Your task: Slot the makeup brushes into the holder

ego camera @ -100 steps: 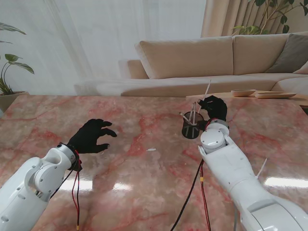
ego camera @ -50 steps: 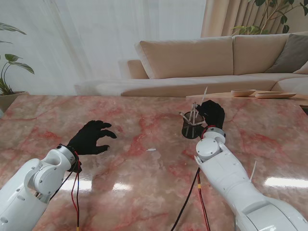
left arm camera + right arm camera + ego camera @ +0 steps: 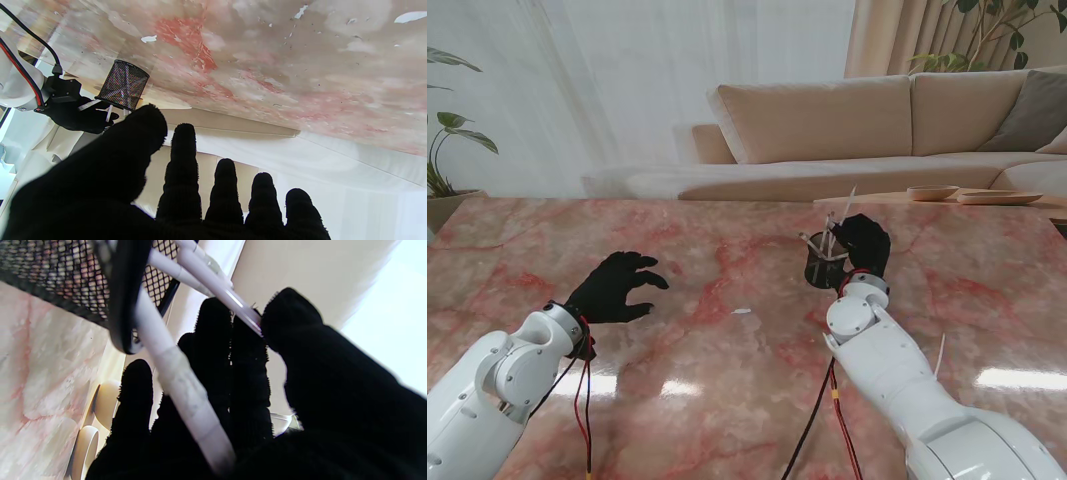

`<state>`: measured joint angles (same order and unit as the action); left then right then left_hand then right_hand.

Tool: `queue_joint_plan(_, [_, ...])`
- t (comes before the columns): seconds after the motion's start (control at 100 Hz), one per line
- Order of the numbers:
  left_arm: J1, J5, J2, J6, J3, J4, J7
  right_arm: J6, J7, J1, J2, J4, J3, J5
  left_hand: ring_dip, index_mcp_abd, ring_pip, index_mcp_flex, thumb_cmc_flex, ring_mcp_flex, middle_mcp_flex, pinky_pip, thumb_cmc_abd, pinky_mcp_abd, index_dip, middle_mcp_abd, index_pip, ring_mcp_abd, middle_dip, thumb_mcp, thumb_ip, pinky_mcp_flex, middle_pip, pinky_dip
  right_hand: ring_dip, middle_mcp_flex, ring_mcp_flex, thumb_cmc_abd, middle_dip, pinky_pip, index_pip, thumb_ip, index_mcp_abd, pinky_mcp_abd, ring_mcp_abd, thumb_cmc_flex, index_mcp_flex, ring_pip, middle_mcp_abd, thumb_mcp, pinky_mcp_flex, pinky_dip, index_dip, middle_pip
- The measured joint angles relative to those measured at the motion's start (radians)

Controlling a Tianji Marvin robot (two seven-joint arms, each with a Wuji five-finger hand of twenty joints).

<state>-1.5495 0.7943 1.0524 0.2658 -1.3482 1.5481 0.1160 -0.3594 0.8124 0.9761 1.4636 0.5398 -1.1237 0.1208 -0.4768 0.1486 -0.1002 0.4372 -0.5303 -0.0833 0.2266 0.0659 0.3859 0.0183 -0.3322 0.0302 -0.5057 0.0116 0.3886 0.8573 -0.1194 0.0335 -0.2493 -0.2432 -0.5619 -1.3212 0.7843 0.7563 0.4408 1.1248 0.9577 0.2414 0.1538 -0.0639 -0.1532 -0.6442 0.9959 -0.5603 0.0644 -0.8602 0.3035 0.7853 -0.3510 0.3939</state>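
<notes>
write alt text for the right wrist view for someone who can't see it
Close up, the black-gloved right robot hand pinches a white makeup brush between thumb and fingers, its far end inside the black mesh holder. Another white brush leans out over the holder's rim across the palm. Pink marble table fills one side, with pale bowls beyond.

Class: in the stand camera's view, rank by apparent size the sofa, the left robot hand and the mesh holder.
1. Sofa, largest though farthest.
2. Left robot hand.
3. Mesh holder, smallest.
</notes>
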Motion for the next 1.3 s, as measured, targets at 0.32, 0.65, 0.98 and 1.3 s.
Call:
queue_joint_plan(0.32, [0.0, -0.003, 0.0, 0.006, -0.001, -0.001, 0.0, -0.026, 0.027, 0.0, 0.003, -0.032, 0.016, 0.034, 0.001, 0.0, 0.0, 0.0, 0.0, 0.0, 0.0, -0.001, 0.0, 0.0, 0.0, 0.0, 0.0, 0.0, 0.0, 0.0, 0.0, 0.0, 0.0, 0.001, 0.019, 0.082, -0.099, -0.001, -0.011, -0.016, -0.001, 0.0, 0.018, -0.002, -0.012, 0.0, -0.016, 0.003, 0.013, 0.0, -0.028, 0.011, 0.0, -0.061])
queue_joint_plan(0.65, [0.0, -0.003, 0.0, 0.011, -0.005, -0.001, 0.002, -0.047, 0.031, 0.002, 0.006, -0.037, 0.012, 0.034, 0.001, -0.001, 0.0, 0.0, 0.0, 0.0, 0.0, -0.01, 0.0, 0.0, 0.0, 0.0, 0.0, 0.0, 0.0, 0.0, 0.0, 0.0, 0.0, 0.001, 0.035, 0.231, -0.178, -0.001, -0.037, -0.049, -0.013, 0.0, 0.044, -0.003, -0.021, -0.001, -0.027, 0.014, 0.018, -0.004, -0.06, 0.024, 0.113, -0.049])
queue_joint_plan(0.98, [0.0, -0.002, -0.001, 0.015, -0.008, -0.001, 0.005, -0.027, 0.036, 0.013, 0.002, -0.02, 0.017, 0.04, 0.001, -0.002, 0.0, 0.0, 0.0, 0.0, 0.0, -0.01, 0.0, 0.0, 0.0, 0.0, 0.0, 0.0, 0.0, 0.0, 0.0, 0.0, 0.0, 0.002, 0.043, 0.303, -0.217, -0.021, -0.061, -0.053, -0.027, -0.002, 0.044, -0.003, -0.021, -0.037, -0.099, 0.01, 0.02, 0.009, -0.077, 0.025, 0.197, -0.033])
queue_joint_plan(1.3, [0.0, -0.002, -0.001, 0.018, -0.009, -0.001, 0.005, -0.02, 0.028, 0.028, -0.004, 0.008, 0.015, 0.036, 0.001, -0.005, 0.0, 0.0, 0.0, 0.0, 0.0, -0.011, 0.0, -0.001, 0.0, 0.0, 0.0, 0.0, 0.0, 0.0, 0.0, 0.0, 0.0, 0.002, 0.043, 0.393, -0.251, -0.031, -0.109, -0.082, -0.165, -0.002, -0.006, -0.003, -0.02, -0.039, -0.149, 0.022, 0.021, 0.055, -0.094, 0.037, 0.176, -0.011])
